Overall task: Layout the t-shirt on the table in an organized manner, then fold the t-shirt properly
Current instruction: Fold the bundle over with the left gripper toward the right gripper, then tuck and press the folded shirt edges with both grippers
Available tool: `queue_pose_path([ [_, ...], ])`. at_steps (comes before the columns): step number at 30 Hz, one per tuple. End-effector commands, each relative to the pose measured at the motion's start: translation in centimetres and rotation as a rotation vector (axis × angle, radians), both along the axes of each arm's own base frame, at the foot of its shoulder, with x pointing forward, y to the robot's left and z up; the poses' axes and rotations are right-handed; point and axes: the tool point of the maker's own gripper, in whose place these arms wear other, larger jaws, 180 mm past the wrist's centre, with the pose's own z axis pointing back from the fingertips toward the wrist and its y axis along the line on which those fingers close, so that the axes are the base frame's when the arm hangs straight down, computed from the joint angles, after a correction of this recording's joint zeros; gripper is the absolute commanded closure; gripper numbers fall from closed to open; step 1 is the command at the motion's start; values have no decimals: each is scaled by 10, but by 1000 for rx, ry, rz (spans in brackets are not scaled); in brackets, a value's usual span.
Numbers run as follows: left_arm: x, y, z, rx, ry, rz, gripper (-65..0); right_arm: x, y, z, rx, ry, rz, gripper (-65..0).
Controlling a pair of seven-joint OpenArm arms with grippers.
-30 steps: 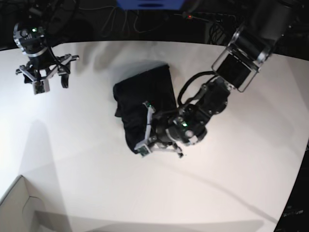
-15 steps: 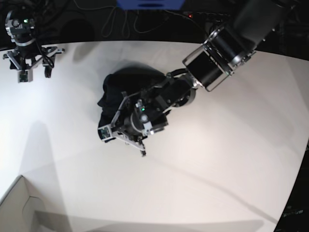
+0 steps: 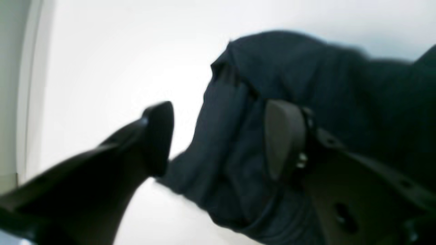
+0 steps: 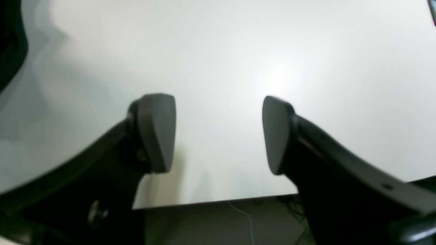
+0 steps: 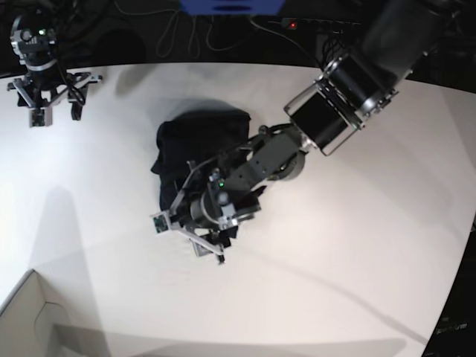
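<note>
2 sets of fingers are spread wide, nothing held. The t-shirt (image 5: 197, 152) is bunched mid-table (image 5: 357, 253), the left gripper (image 3: 218, 139) over its edge, the right gripper (image 4: 218, 132) well apart. Loose folds could be snagged and dragged.

A robotics lab: a bare white table (image 5: 357, 245) backed by dark tangled cables (image 5: 178, 30).

Black arms, silver joint bands, green lights, dark grey pads (image 4: 156, 132).
</note>
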Motion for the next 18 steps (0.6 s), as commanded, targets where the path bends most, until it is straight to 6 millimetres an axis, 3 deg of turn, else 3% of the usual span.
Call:
queue_pose_path([
  [1,11,-13,29,-50,-64,-16,-426,4,-1,10,-12,-39,8,-401],
  [3,13,-9,39,-65,-87,-13,-426,5,0,10,-11,-41,9,-400],
  [6,27,-1,70,-150,-131,40,-426,8,1,12,-11,-49,14,-398],
  [9,39,21,93,-232,-159,123,-426,14,9,14,-5,-61,37,-383],
  [11,47,58,98,-248,-167,216,-426,22,22,19,-2,-76,78,-337],
  [14,49,117,98,-283,-168,375,-426,37,50,23,24,-102,161,-201],
  [18,32,207,83,-310,-162,605,-426,51,90,20,80,-115,265,-12],
])
